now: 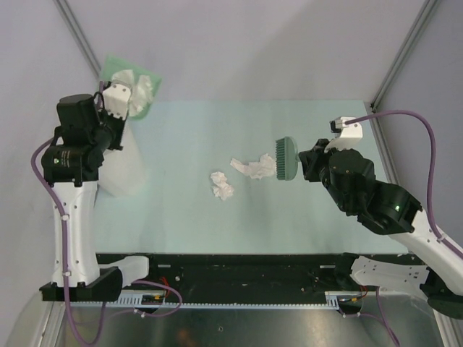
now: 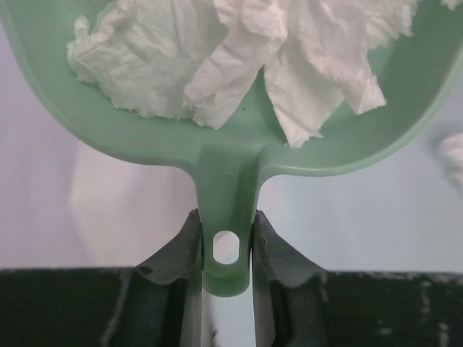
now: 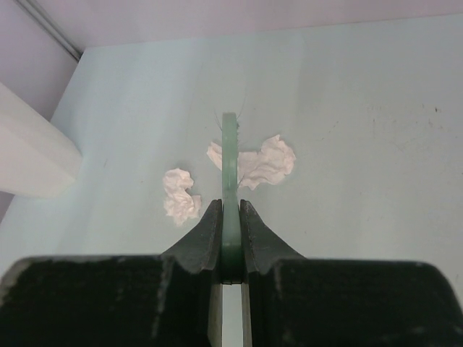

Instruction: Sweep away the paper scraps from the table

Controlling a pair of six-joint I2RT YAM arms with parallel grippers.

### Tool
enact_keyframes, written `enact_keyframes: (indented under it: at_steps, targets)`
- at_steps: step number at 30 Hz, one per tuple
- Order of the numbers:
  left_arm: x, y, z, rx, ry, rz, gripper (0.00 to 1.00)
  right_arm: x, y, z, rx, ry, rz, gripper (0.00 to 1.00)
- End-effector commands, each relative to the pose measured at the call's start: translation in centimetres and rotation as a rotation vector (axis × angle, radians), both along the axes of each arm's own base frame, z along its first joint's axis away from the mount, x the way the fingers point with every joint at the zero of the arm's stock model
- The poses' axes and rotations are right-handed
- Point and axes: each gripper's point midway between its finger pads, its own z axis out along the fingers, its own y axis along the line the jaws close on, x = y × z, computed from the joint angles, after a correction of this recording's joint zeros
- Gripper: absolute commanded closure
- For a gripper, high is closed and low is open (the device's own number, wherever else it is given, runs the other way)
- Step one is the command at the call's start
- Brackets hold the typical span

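My left gripper (image 1: 112,105) is shut on the handle of a green dustpan (image 2: 226,173), held up at the table's far left corner. The dustpan holds several crumpled white paper scraps (image 2: 239,58), which also show in the top view (image 1: 141,90). My right gripper (image 1: 307,160) is shut on a green brush (image 1: 286,159), seen edge-on in the right wrist view (image 3: 229,159). Two paper scraps lie on the mint-green table (image 1: 217,231). One (image 1: 253,168) shows just left of the lifted brush in the top view. The other (image 1: 222,185) lies a little further left and nearer.
A tall translucent white bin (image 1: 123,170) stands on the table's left side, just below the lifted dustpan. It also shows at the left edge of the right wrist view (image 3: 32,155). Grey walls close in the far side.
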Motion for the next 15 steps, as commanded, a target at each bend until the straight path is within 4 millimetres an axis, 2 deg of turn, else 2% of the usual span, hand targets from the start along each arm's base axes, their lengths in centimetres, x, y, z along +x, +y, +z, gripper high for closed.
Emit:
enact_keyframes:
  at_steps: [1, 3, 6, 8, 10, 12, 15]
  targets:
    - [-2.3, 8.7, 2.5, 0.29, 0.002, 0.329, 1.0, 0.0, 0.0, 0.8, 0.031, -0.017, 0.005, 1.0]
    - [-4.1, 11.7, 3.9, 0.439, 0.027, 0.437, 1.0, 0.1, 0.2, 0.5, 0.023, -0.013, 0.012, 1.0]
    - [-6.3, 14.8, 5.7, 0.624, 0.094, 0.559, 1.0, 0.1, 0.7, 0.7, 0.031, -0.018, 0.032, 1.0]
    - [-7.2, 15.8, 6.3, 0.729, 0.154, 0.581, 1.0, 0.2, 1.2, 0.6, 0.033, -0.018, 0.045, 1.0]
    - [-8.3, 16.8, 6.0, 0.9, 0.283, 0.547, 1.0, 0.3, 1.8, 0.6, 0.034, -0.018, 0.064, 1.0]
    - [-9.3, 17.4, 5.4, 1.047, 0.408, 0.495, 1.0, 0.4, 2.0, 0.4, 0.029, -0.015, 0.07, 1.0]
    - [-9.9, 17.8, 5.5, 1.185, 0.507, 0.432, 1.0, 0.4, 2.2, 0.3, 0.026, -0.013, 0.077, 1.0]
